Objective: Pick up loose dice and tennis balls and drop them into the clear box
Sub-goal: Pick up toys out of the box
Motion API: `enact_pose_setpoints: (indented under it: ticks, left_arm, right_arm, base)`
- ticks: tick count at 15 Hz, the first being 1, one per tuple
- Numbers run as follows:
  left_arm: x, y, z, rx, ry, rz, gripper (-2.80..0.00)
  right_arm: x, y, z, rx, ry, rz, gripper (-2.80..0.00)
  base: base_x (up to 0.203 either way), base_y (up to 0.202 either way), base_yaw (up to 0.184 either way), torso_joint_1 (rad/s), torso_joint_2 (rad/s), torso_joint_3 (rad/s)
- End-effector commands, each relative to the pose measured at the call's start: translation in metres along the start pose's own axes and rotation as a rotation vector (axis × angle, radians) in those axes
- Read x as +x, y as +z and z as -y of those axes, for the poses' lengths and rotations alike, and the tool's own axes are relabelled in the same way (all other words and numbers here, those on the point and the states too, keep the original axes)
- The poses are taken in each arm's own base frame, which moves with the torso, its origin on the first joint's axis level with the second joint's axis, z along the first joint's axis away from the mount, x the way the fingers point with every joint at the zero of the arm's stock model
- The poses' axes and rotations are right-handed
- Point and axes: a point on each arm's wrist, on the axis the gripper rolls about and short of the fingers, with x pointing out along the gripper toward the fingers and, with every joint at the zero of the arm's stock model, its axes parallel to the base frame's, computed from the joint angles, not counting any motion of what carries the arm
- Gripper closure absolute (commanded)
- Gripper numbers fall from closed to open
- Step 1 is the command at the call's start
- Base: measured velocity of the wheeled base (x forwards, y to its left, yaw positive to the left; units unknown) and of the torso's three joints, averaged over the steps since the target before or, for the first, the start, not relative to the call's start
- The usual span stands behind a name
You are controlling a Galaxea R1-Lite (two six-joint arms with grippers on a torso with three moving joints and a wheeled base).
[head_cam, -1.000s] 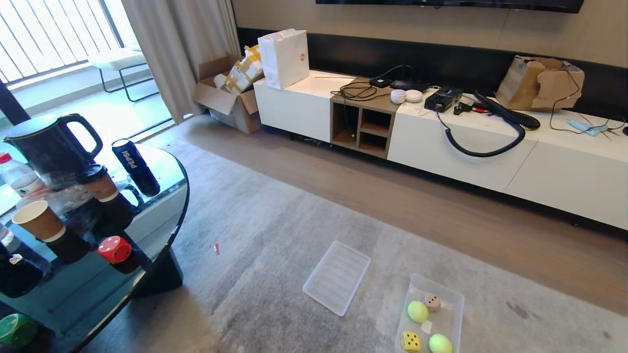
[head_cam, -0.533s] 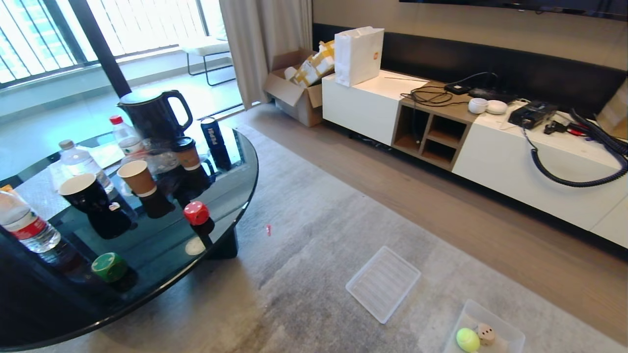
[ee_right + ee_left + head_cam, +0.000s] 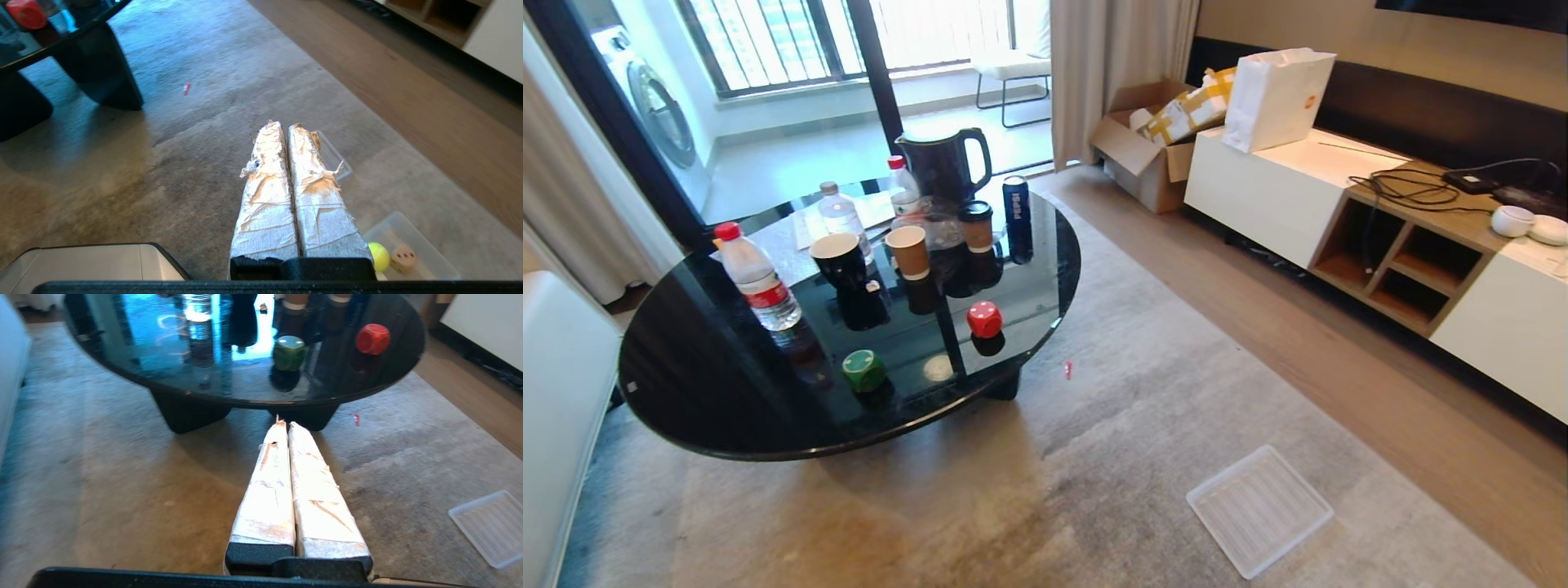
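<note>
A red die (image 3: 984,318) (image 3: 372,338) and a green die (image 3: 863,369) (image 3: 289,353) sit on the round black glass table (image 3: 727,392), toward its near edge. The clear box (image 3: 425,249) is out of the head view; the right wrist view shows it on the rug holding a tennis ball (image 3: 378,256) and a tan die (image 3: 403,257). My left gripper (image 3: 284,424) is shut and empty, low over the rug short of the table. My right gripper (image 3: 283,125) is shut and empty over the rug beside the box. Neither arm shows in the head view.
A flat ridged clear tray (image 3: 1259,508) lies on the rug. On the table stand a kettle (image 3: 943,163), water bottles (image 3: 756,278), paper cups (image 3: 908,251), a black mug (image 3: 840,260) and a can (image 3: 1015,200). A white low cabinet (image 3: 1339,204) lines the right wall; a white sofa edge (image 3: 560,408) is left.
The whole head view has swung left: the table has come to the middle, the green die is now in full view, and the clear box has slid out at the lower right.
</note>
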Motion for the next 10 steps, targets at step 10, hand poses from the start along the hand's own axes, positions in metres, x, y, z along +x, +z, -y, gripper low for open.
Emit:
enact_pose_setpoints:
  ticks: [10]
  left_arm:
    - [0.0, 0.0001, 0.0, 0.004, 0.0, 0.001, 0.0]
  right_arm:
    - [0.0002, 0.0, 0.0, 0.0, -0.001, 0.0, 0.0]
  base:
    - [0.0, -0.008, 0.164, 0.002, 0.0, 0.002]
